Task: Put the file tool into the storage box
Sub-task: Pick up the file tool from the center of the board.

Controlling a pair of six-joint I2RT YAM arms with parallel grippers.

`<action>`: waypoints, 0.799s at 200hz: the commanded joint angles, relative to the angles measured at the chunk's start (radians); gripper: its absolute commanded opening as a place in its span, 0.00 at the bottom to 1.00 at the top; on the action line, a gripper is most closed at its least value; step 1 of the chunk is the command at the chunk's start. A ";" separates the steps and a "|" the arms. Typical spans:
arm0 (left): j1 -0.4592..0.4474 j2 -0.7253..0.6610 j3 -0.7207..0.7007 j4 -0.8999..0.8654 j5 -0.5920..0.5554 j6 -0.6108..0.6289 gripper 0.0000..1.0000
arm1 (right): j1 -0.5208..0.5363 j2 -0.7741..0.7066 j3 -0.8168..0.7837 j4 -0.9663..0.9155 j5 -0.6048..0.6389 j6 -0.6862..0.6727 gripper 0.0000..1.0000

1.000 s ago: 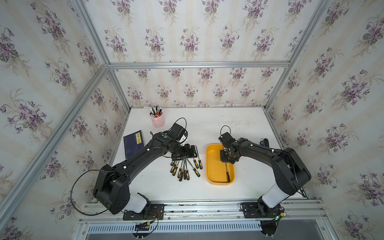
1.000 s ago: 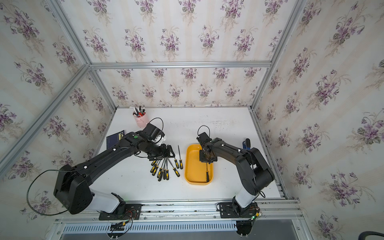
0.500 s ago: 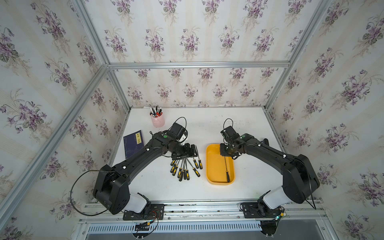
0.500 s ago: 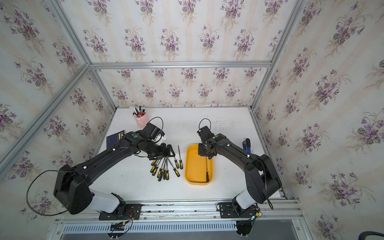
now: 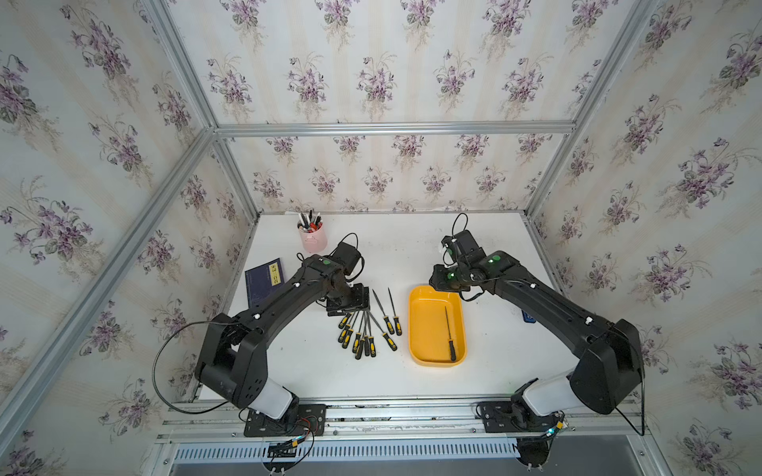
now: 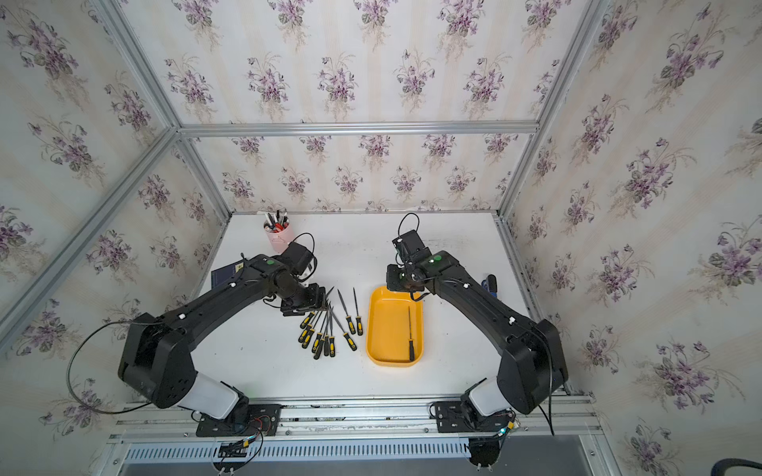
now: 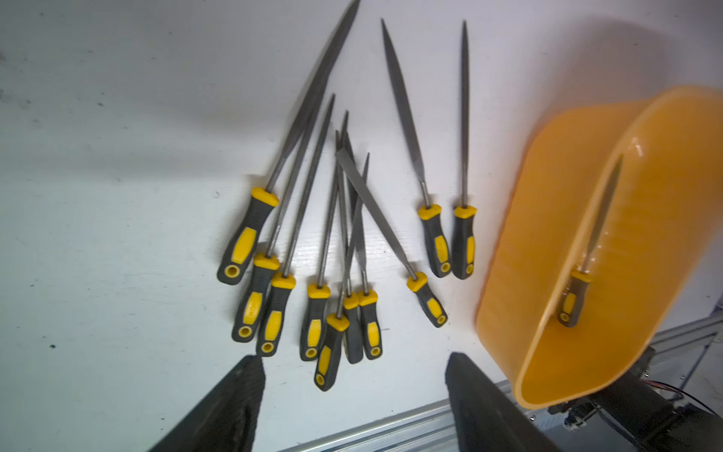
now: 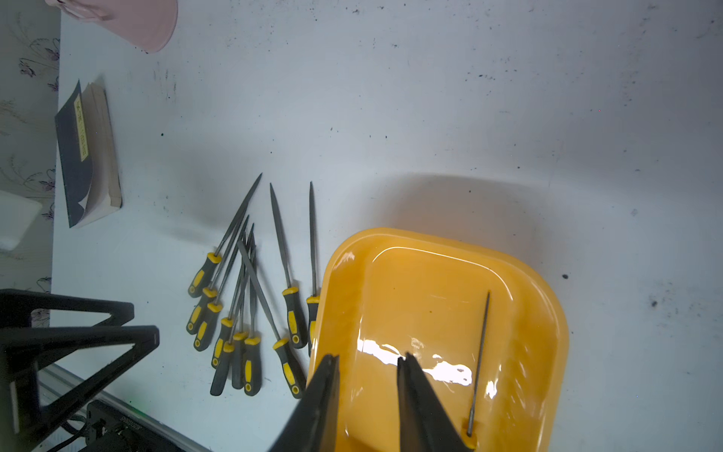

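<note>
One file [image 5: 449, 333] lies flat in the storage box [image 5: 426, 325], on its right-arm side. The other files [image 5: 363, 329] sit in a heap on the table [image 5: 404, 255], just beside the box. The left gripper [image 7: 352, 358] hangs over the heap, jaws wide apart & empty. The right gripper [image 8: 368, 357] is over the box, small gap, empty too. Files look light, stiff, pointy. Metal prob. slips, so grab the rubbery handle.

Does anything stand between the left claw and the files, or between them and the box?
Nothing visible. The open left claw hangs over the files; only bare table separates them from the storage box.
</note>
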 commanded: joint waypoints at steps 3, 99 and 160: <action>0.024 0.039 0.013 -0.055 -0.112 0.078 0.73 | 0.002 -0.010 -0.022 -0.014 -0.024 -0.002 0.30; 0.062 0.210 0.052 -0.001 -0.161 0.170 0.61 | 0.001 -0.001 -0.056 0.004 -0.024 0.002 0.24; 0.067 0.282 0.094 0.052 -0.147 0.219 0.60 | 0.001 0.023 -0.055 0.011 -0.017 0.001 0.21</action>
